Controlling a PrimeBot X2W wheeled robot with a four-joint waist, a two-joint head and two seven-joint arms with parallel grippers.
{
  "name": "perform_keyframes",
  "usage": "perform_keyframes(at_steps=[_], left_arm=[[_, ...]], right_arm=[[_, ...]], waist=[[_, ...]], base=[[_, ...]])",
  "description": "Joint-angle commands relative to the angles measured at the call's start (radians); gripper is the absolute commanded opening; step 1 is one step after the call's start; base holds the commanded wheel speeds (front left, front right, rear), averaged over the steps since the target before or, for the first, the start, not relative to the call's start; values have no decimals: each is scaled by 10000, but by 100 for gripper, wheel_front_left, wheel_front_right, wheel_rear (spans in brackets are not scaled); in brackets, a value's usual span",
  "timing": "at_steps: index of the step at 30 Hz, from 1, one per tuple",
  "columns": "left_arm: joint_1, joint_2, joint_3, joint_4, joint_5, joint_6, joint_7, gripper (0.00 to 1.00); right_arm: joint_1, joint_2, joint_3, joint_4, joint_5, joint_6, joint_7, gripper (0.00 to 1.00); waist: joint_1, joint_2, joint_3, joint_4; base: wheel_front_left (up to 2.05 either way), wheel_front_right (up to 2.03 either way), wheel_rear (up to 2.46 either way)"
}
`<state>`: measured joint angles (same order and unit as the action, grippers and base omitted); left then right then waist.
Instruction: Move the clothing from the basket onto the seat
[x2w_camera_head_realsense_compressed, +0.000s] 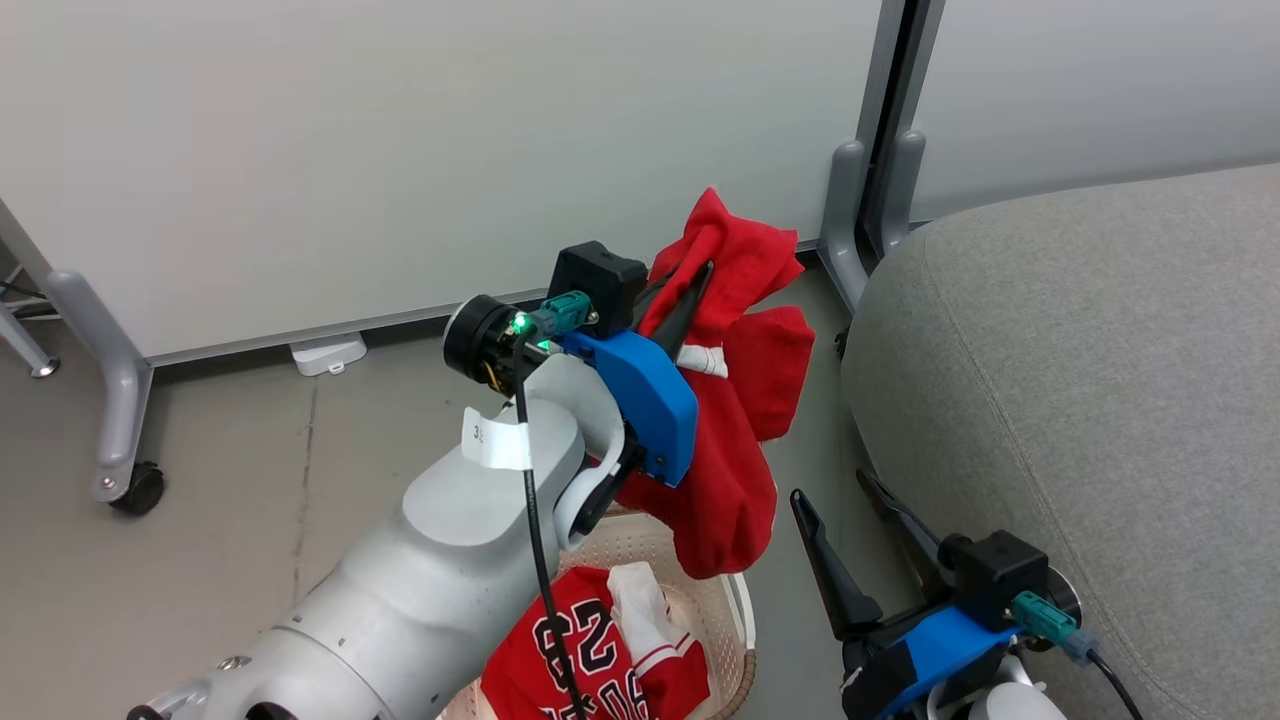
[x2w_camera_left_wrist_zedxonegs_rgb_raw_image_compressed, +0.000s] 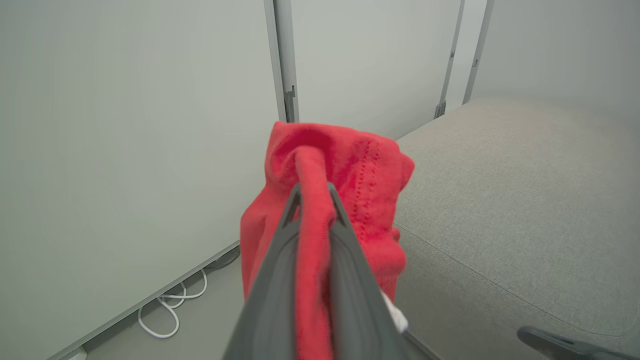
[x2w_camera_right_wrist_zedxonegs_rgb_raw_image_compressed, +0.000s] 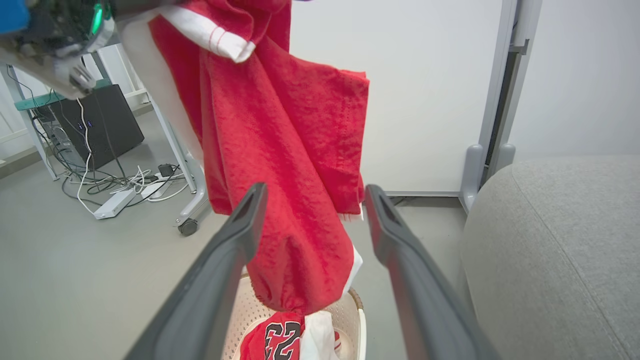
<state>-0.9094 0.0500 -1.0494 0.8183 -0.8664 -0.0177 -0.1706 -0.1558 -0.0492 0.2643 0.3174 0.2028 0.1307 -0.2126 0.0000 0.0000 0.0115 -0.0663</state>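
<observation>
Grey fabric covers the sofa (x2w_camera_head_realsense_compressed: 1100, 400), the largest item, which fills the right of the scene. We treat it as the seat. No clothing lies on the part we can see.

The plain red garment (x2w_camera_head_realsense_compressed: 730, 470), with white trim, hangs in the air to the left of the sofa, near its edge but apart from it. Its lower end hangs at the mouth of the cream perforated laundry basket (x2w_camera_head_realsense_compressed: 640, 545), which stands on the floor near the robot. The numbered red jersey (x2w_camera_head_realsense_compressed: 590, 650) lies inside the basket.

The left gripper (x2w_camera_head_realsense_compressed: 700, 280) is clamped tight on a bunched fold at the top of the plain garment and carries its whole weight. The right gripper (x2w_camera_head_realsense_compressed: 830, 487) sits low between basket and sofa, its jaws spread fully apart, holding nothing.

We judge the step in hand to be the transfer of the first garment: lifted, not yet over the seat. The next move calls for the right gripper to move in to the hanging garment and close on it before the left one opens. Lowering and release follow. The jersey awaits a second cycle.
</observation>
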Motion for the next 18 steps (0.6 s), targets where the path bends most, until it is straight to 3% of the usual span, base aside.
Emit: perform_keyframes(at_steps=[1,18], left_arm=[[-181,9,-92,52,-102,15,-87,0],[-465,6,-1150,68,-1037,122,-279,0]], right_arm=[[87,-21,-1,-38,-42,1,-12,100],[-809,-21,856,690,-80,1,61,100]], waist=[[0,0,7,-11],[0,0,52,20]], base=[[0,0,0],[0,0,0]])
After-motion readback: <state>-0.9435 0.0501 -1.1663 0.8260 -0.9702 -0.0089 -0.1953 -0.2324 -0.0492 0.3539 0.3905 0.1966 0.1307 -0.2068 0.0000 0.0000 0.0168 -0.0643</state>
